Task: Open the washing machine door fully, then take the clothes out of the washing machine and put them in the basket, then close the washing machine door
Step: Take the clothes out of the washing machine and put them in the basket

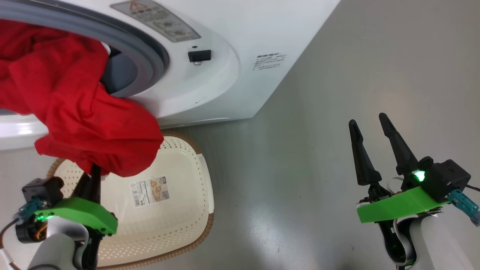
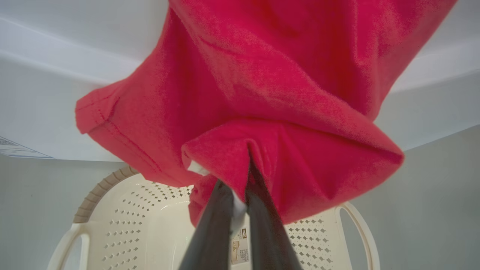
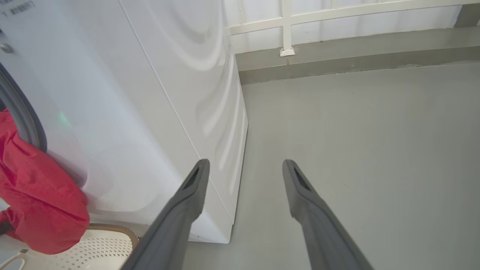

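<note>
Red clothes point(image 1: 71, 101) spill out of the washing machine point(image 1: 232, 56) past its grey seal and hang over the cream basket point(image 1: 180, 225) on the floor below. My left gripper point(image 1: 95, 168) is shut on the lower fold of the clothes point(image 2: 262, 112), its fingers point(image 2: 262, 221) pinching red and white fabric above the basket point(image 2: 142, 225). My right gripper point(image 1: 371, 125) stands open and empty over the grey floor at the right, beside the machine's corner point(image 3: 168, 112). The red clothes point(image 3: 37, 198) and basket rim point(image 3: 101, 243) show at that view's lower left. The washing machine door is out of view.
A black latch point(image 1: 199, 56) and printed labels point(image 1: 272, 60) sit on the machine's front. A barcode sticker point(image 1: 150, 192) lies on the basket's bottom. Grey floor point(image 1: 337, 93) spreads to the right; a low wall ledge point(image 3: 356, 56) runs behind the machine.
</note>
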Tool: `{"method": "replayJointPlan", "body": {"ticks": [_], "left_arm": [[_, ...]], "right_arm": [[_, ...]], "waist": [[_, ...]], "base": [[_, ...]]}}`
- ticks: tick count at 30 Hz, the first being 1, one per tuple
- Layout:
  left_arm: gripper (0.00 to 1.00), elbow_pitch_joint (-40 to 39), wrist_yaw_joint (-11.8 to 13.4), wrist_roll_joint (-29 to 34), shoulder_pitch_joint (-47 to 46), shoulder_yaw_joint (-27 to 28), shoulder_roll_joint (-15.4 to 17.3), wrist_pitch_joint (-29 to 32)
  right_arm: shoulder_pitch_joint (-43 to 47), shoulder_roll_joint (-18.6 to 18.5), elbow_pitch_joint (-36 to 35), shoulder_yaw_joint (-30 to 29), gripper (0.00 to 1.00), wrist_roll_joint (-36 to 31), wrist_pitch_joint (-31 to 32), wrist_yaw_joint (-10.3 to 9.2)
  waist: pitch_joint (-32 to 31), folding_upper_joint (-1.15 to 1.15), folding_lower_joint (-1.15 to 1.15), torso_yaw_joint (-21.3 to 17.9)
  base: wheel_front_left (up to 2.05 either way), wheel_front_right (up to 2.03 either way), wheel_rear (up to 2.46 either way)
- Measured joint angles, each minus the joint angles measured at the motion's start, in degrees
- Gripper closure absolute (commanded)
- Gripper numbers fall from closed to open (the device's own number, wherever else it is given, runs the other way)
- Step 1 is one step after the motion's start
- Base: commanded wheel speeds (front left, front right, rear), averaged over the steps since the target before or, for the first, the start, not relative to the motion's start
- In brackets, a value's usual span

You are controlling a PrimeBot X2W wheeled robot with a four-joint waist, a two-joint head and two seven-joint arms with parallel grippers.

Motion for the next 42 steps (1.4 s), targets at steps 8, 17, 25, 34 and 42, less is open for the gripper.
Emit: {"method": "replayJointPlan", "body": {"ticks": [8, 17, 25, 34, 42], "left_arm": [[0.00, 0.70, 0.00, -0.20, -0.86, 0.13, 0.47, 0.00], [0.00, -2.96, 0.00, 1.04, -0.42, 1.15, -0.38, 0.00], [0.00, -9.89, 0.00, 3.96, 2.95, 4.10, -1.41, 0.00], [0.00, -19.51, 0.00, 6.59, 9.27, 7.21, -3.11, 0.00], [0.00, -28.22, 0.00, 9.93, 15.68, 8.49, -3.91, 0.00]], "right_arm": [[-0.25, -0.03, 0.03, -0.23, 0.00, -0.02, 0.00, 0.00], [-0.25, -0.05, 0.53, -0.29, 0.00, -0.13, 0.00, 0.00], [-0.22, -0.13, 1.29, -0.34, 0.00, -0.87, 0.00, 0.00], [0.04, -0.18, 2.03, -0.33, 0.00, -1.11, 0.00, 0.00], [1.58, -0.16, 2.45, -0.41, 0.00, -1.44, 0.00, 0.00]], "waist": [[0.32, 0.00, 0.00, 0.08], [-1.61, 0.00, 0.00, 1.10], [-3.92, 0.00, 0.00, 2.47], [-7.13, 0.00, 0.00, 3.65], [-9.69, 0.00, 0.00, 4.20]], "base": [[0.00, 0.00, 0.00], [0.00, 0.00, 0.00], [0.00, 0.00, 0.00], [0.00, 0.00, 0.00], [0.00, 0.00, 0.00]]}}
